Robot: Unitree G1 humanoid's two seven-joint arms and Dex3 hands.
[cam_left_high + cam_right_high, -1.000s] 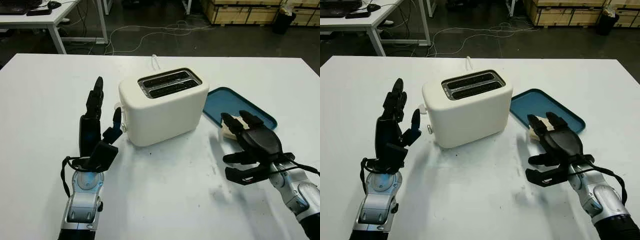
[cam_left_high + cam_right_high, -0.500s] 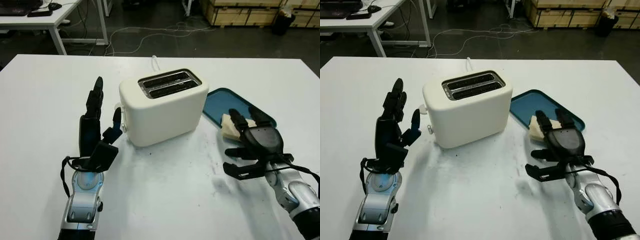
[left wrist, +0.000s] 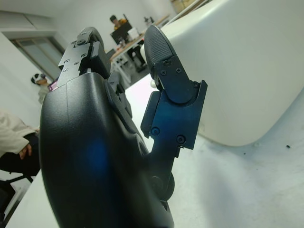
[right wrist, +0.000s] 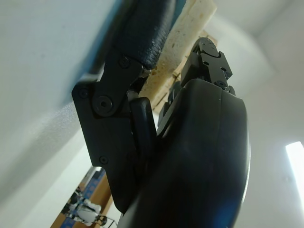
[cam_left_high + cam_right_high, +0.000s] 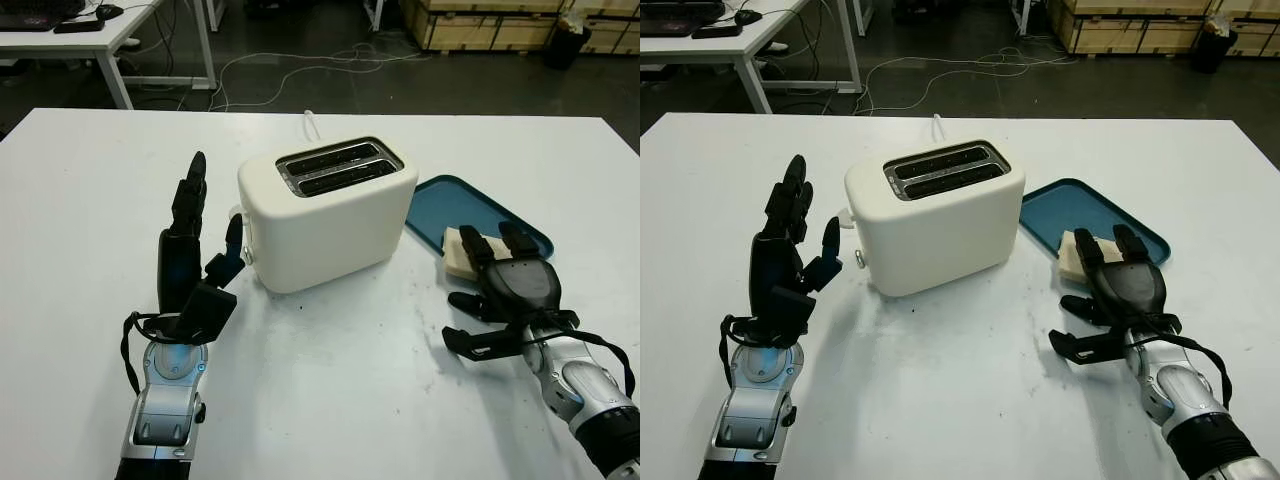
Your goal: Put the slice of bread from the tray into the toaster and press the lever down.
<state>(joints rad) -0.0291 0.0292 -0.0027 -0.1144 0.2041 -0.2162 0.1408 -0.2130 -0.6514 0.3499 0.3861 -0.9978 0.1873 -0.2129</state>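
The white worktop carries a cream two-slot toaster at its middle, with both slots facing up and empty. To the robot's right of the toaster lies a blue tray, one corner close to the toaster's side. The slice of bread rests at the tray's near edge, partly overhanging toward the robot. The right robot hand lies over the slice with two fingers extended across its top; the right wrist view shows a finger near the bread's edge, but a full grip is not yet made, so the hand is judged open and close to contact. The left robot hand is open and held upright just beside the toaster's left end, near the small lever knob. The step in hand is securing the slice. To do it well, the thumb should come under the overhanging edge while the fingers hold the top, so the slice is pinched flat and not crushed. It should then be turned on edge and aligned with a slot before lowering.
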